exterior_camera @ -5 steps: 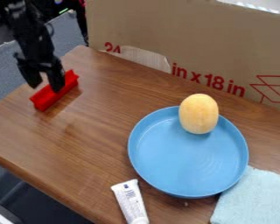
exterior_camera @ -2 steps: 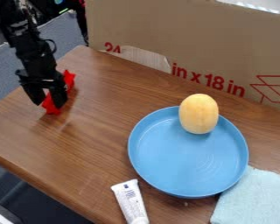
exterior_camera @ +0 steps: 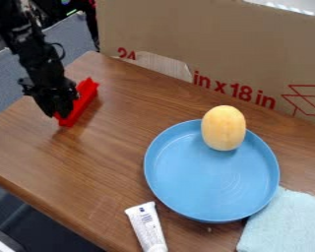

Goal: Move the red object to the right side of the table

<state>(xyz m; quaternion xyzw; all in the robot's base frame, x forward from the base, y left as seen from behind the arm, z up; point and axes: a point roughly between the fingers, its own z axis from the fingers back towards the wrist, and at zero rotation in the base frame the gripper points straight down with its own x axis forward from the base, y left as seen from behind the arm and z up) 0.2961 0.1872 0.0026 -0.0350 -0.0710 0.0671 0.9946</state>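
Note:
The red object (exterior_camera: pixel 79 101), a short bright red bar, lies slantwise at the far left of the wood-grain table (exterior_camera: pixel 82 167). My black gripper (exterior_camera: pixel 51 98) comes down from above onto the bar's left side. Its fingers have drawn in against the bar and hide part of that edge. The bar's right side and both ends show clearly.
A blue plate (exterior_camera: pixel 167 187) with a tan egg-shaped thing (exterior_camera: pixel 223 127) on it sits at the centre right. Behind it stands a large cardboard box (exterior_camera: pixel 213 49). A white tube (exterior_camera: pixel 146 227) lies at the front edge, and a light blue cloth (exterior_camera: pixel 289 228) at the front right corner.
The gripper came down over the red bar with its fingers wide, then narrowed them onto it. The bar now sits slightly further right and shows more.

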